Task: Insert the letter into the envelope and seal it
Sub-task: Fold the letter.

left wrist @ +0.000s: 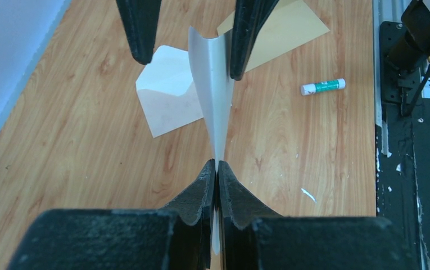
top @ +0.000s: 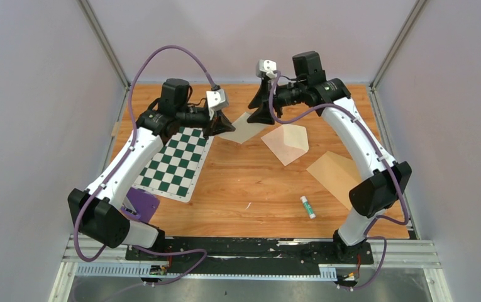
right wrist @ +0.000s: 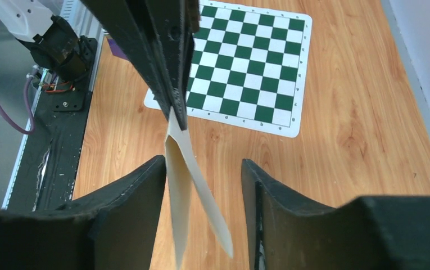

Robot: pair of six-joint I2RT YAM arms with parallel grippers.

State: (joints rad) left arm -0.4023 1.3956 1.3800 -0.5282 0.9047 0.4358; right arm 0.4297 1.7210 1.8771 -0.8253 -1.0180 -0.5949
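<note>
five of the items on the wooden table point(top: 250, 189), listed from the arm bases outward.
1. glue stick point(top: 307, 207): nearest the bases, lying loose on the right arm's side.
2. chessboard mat point(top: 178, 160): flat, partly under the left arm.
3. tan rectangle point(top: 335, 173): flat, partly hidden by the right arm.
4. envelope point(top: 286, 143): flat, flap open, just right of the held sheet and nearer the bases; closer to the right arm than the left.
5. letter point(left wrist: 215, 107): off the table, stood on edge, slightly curled, long axis strung from one gripper to the other.

left gripper point(left wrist: 217, 166): pinched tight on the letter's left end, the only hold.
right gripper point(right wrist: 203, 162): jaws apart, astride the letter's other end, sheet close against one finger, nothing clamped.

probable next need: closing on that free end, then carrying the sheet rightward to the envelope's mouth.
</note>
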